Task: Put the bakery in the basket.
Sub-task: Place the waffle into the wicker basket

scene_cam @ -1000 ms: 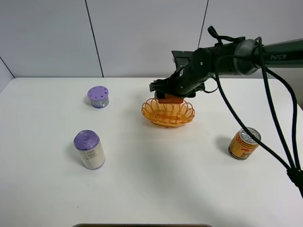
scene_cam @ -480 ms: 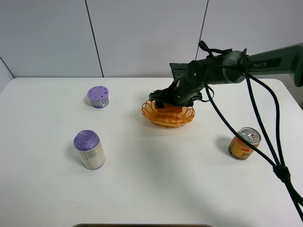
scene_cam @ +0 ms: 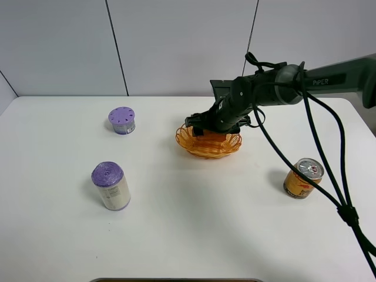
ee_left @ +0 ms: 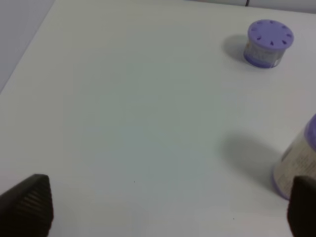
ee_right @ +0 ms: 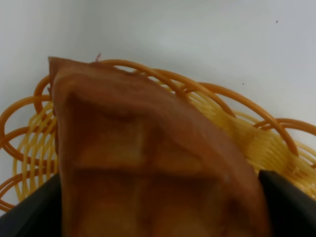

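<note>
The right gripper [scene_cam: 207, 127] sits low in the basket [scene_cam: 202, 151], pinching the bakery [ee_right: 148, 158]. From above the arm mostly hides the bakery. Up close it is blurred and cut off, just over the weave. The left gripper [ee_left: 168, 210] is spread wide, with only its tips showing.

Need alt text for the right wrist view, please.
A brown, waffle-textured bakery piece fills the view, held by the right gripper, whose dark fingers flank it. It is over the orange woven basket on a white table.

Grey PiPER-marked arm [scene_cam: 341, 73], black cables [scene_cam: 348, 214]
</note>
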You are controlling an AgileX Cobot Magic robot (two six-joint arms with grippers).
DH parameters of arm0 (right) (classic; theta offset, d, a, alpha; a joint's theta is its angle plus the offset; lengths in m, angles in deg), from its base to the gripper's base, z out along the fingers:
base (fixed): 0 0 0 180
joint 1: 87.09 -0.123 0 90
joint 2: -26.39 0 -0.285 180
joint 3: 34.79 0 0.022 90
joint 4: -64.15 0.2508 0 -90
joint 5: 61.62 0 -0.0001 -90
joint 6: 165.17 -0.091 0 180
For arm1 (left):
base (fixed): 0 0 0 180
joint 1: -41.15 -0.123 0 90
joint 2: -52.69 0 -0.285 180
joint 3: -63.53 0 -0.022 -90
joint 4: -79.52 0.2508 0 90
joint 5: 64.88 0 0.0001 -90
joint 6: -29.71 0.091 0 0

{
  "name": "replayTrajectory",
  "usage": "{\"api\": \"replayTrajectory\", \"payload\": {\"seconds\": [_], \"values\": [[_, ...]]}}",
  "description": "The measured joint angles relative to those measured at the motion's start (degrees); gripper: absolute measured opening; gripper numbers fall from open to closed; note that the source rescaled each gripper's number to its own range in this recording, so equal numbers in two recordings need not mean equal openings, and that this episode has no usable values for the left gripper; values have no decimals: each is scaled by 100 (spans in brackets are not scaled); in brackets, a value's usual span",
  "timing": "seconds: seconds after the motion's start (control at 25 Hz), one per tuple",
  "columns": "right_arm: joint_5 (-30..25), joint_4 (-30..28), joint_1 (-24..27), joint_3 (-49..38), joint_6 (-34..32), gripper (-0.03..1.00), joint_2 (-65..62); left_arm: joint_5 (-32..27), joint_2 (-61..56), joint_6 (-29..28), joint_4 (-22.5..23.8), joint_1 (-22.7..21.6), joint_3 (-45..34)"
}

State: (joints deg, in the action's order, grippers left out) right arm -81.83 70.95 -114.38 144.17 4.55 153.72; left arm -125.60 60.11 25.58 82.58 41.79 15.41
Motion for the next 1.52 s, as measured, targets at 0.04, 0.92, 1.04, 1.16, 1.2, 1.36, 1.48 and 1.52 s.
{"api": "replayTrajectory", "payload": {"seconds": [0.04,0.92,1.04,1.16,1.2,1.36,1.48,1.52], "values": [[0,0,0,0,0,0,0,0,0,0,0,0,0],[-50,0,0,0,0,96,-53,0,0,0,0,0,0],[-113,0,0,0,0,96,-209,0,0,0,0,0,0],[-228,-8,0,0,17,96,-391,0,0,0,0,0,0],[-280,-20,0,0,30,97,-459,0,0,0,0,0,0],[-465,-134,0,-1,62,99,-823,0,0,0,0,0,0],[-537,-270,0,-1,103,100,-1183,0,0,0,0,0,0],[-577,-319,0,-1,108,100,-1328,0,0,0,0,0,0]]}}
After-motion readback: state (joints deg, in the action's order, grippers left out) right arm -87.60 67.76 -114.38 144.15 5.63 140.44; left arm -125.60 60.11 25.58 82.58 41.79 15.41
